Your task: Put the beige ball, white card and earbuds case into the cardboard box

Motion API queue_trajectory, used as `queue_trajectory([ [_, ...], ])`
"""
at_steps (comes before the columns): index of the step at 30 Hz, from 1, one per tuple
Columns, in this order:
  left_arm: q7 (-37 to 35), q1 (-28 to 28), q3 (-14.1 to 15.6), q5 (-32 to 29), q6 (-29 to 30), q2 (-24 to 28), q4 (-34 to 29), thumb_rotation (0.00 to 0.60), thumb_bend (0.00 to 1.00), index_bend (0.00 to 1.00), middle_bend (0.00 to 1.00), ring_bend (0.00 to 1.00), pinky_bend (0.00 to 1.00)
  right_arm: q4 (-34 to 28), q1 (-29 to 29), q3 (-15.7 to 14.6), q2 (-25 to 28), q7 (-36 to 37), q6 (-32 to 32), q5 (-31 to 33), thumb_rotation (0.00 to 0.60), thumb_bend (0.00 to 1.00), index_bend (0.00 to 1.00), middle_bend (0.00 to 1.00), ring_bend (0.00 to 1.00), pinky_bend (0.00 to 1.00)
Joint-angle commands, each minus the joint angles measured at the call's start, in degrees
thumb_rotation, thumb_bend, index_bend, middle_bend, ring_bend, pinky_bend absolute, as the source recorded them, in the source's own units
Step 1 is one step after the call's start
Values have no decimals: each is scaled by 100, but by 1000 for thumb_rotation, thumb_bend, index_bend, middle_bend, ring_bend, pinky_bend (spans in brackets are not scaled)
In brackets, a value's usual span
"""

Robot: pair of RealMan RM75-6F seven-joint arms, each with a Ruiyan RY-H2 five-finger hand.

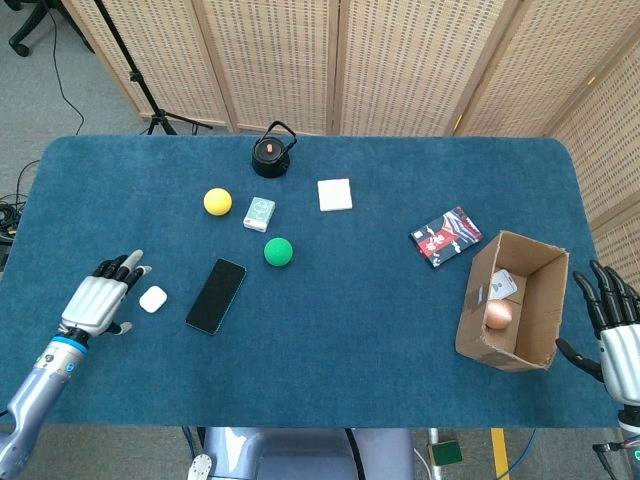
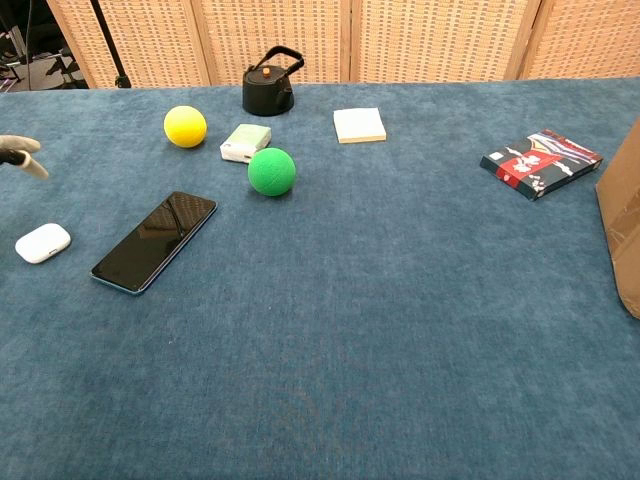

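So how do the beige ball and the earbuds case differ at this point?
The beige ball already lies inside the cardboard box near the table's right end; the earbuds case lies out on the blue cloth at the left, beside the phone. The ball is round and tan, the case a white rounded pebble. The left hand is next to the case, fingers apart; no hand is at the ball. Neither is held.
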Motion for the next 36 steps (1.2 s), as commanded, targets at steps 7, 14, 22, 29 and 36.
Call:
queue_trajectory([
  [7, 87, -114, -7, -193, -18, -483, 534, 600, 98, 261, 105, 62, 171, 67, -45, 67, 27, 224, -74, -25, 600, 0, 5, 0, 0, 157],
  [14, 84, -204, -10, -303, -115, -771, 918, 600, 118, 293, 125, 72, 171, 69, -44, 101, 16, 224, -154, -46, 600, 0, 5, 0, 0, 157],
  [22, -31, -295, 11, -221, -110, -1081, 1258, 600, 132, 319, 145, 86, 171, 68, -67, 146, 27, 278, -198, -44, 600, 0, 5, 0, 0, 157],
  [29, 122, -297, 23, -314, -76, -1229, 1354, 600, 189, 374, 191, 130, 186, 66, -80, 164, 20, 267, -231, -69, 600, 0, 5, 0, 0, 157],
  [36, 188, -297, 16, -412, -85, -1275, 1421, 600, 276, 440, 256, 205, 269, 60, -88, 187, 19, 268, -251, -78, 600, 0, 5, 0, 0, 157],
])
